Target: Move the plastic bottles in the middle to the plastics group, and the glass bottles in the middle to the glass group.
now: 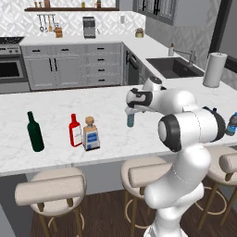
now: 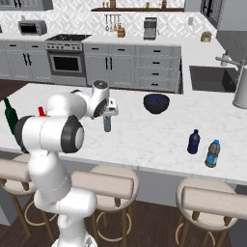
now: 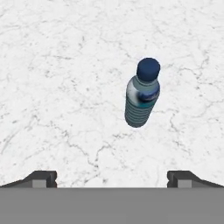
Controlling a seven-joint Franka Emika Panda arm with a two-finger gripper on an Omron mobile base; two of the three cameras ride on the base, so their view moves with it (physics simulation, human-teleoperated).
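A slim pale blue-grey water bottle (image 1: 130, 120) (image 2: 107, 124) (image 3: 142, 94) with a dark blue cap stands upright on the white marble counter (image 1: 55, 106). My gripper (image 1: 131, 110) (image 2: 109, 112) (image 3: 112, 179) hangs open just above it, with nothing between its fingers; in the hand view the bottle lies ahead, right of centre. A squat dark navy bottle (image 2: 193, 142) stands to the right, beside a grey bottle with a blue label band (image 2: 212, 153) (image 1: 232, 124). At the left, a green wine bottle (image 1: 34, 132), a red bottle (image 1: 75, 130) and a square amber corked bottle (image 1: 91, 134) stand together.
A dark bowl (image 2: 156, 103) sits on the counter behind the water bottle. A paper towel roll (image 1: 215, 69) stands at the far right by the sink (image 1: 173, 67). Padded stools (image 1: 51, 190) line the counter's near edge beside my base.
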